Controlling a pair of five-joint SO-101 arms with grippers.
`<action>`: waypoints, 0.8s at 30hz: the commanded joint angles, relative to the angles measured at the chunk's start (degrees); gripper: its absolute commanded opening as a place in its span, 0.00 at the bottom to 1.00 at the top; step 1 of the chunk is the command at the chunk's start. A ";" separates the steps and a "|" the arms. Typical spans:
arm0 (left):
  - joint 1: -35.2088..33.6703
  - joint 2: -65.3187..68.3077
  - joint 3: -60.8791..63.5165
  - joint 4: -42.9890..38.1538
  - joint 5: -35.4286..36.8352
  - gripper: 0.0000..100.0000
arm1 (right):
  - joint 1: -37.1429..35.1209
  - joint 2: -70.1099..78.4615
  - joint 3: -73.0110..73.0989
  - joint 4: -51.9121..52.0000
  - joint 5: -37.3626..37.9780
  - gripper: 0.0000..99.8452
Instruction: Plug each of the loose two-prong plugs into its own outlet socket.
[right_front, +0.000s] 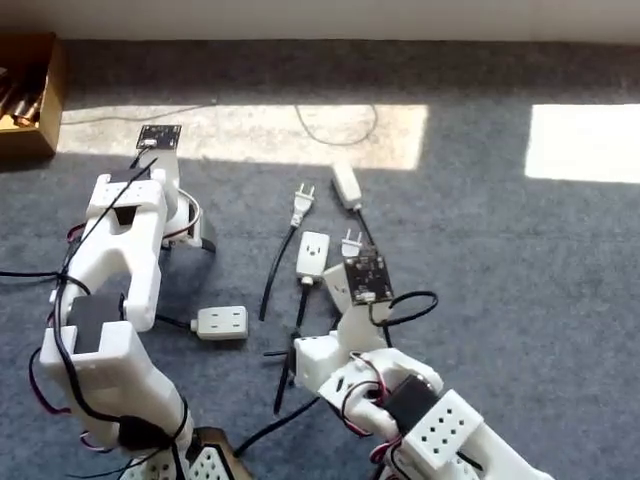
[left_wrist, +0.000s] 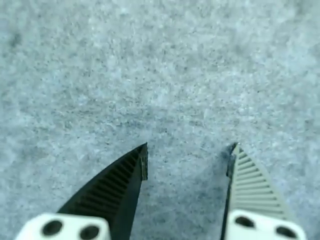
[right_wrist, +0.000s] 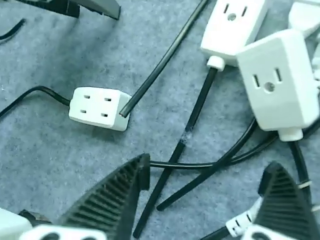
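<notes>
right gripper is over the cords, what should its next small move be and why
Probably ease the right gripper to its right, to the two-prong plug under its right finger, and centre over it. Its jaws are open and empty above black cords, not a plug, while that plug lies loose on the carpet, unplugged.

arms (right_front: 125, 250): white printed shells | cables (right_front: 433, 301): black, red | left claw (left_wrist: 187, 155): one black ribbed finger (left_wrist: 112, 192), one white
</notes>
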 joint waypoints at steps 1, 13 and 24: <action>0.57 -0.13 -0.75 -0.70 0.18 0.26 | -0.92 6.29 -8.04 3.12 -1.23 0.31; 0.66 7.60 -7.78 0.53 0.09 0.26 | -1.71 17.63 -21.32 21.93 0.97 0.26; 0.40 7.60 -7.60 0.53 0.26 0.26 | -6.99 18.59 -23.87 26.95 -13.19 0.26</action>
